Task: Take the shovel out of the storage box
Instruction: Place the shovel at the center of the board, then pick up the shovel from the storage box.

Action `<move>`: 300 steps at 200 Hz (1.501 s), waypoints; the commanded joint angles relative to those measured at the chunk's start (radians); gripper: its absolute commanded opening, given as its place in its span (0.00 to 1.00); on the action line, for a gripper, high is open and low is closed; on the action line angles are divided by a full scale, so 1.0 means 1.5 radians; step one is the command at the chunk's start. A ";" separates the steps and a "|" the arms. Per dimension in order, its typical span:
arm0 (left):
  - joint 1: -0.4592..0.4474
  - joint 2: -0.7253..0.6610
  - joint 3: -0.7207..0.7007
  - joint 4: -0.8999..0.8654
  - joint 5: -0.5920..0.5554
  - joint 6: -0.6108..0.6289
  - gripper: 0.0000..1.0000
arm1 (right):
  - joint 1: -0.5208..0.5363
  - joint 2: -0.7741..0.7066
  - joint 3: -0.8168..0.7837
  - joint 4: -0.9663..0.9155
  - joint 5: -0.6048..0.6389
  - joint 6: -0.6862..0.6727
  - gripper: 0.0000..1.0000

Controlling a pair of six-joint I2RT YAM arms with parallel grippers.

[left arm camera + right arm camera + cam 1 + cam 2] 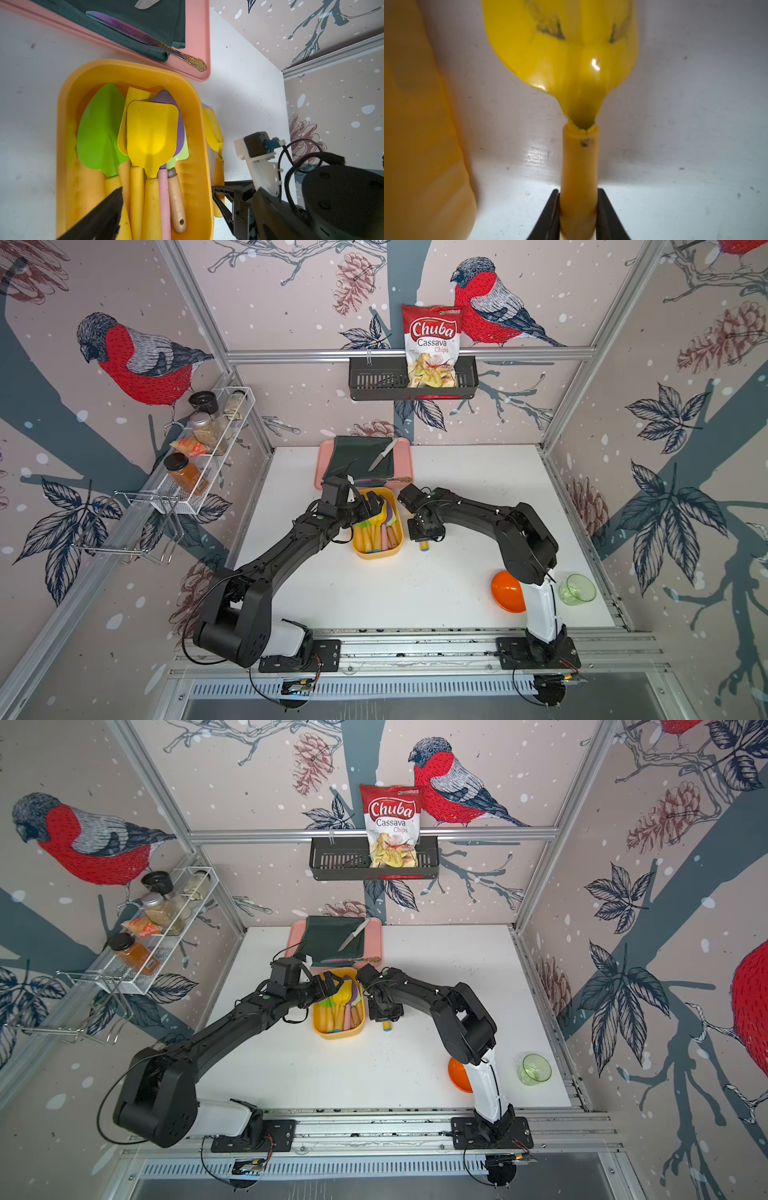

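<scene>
The yellow-orange storage box (376,556) (338,1035) (124,66) sits mid-table and holds several toy shovels, among them a green-bladed one (99,133) and a yellow-bladed one (151,133). A yellow shovel (562,41) (212,128) is outside the box, low over the table beside its right wall (415,124). My right gripper (578,193) (424,531) (386,1011) is shut on its handle. The handle's end (424,546) pokes out below the gripper. My left gripper (190,191) (372,506) (328,986) hangs open over the box's left side, holding nothing.
A pink tray (403,464) (197,31) with a dark cloth and two knives touches the box's far end. An orange bowl (505,593) and a green glass cup (577,589) stand front right. A spice rack (199,456) and a chip bag (432,344) hang on the walls.
</scene>
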 commanded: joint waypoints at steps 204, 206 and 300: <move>-0.032 0.021 -0.007 -0.056 0.002 0.029 0.98 | -0.014 -0.172 -0.126 0.124 -0.090 -0.007 0.51; -0.035 0.023 -0.005 -0.058 0.000 0.030 0.98 | -0.016 -0.179 -0.134 0.133 -0.094 -0.010 0.52; -0.129 0.154 0.124 -0.207 -0.146 0.070 0.81 | -0.117 -0.530 -0.370 0.411 -0.173 -0.055 0.62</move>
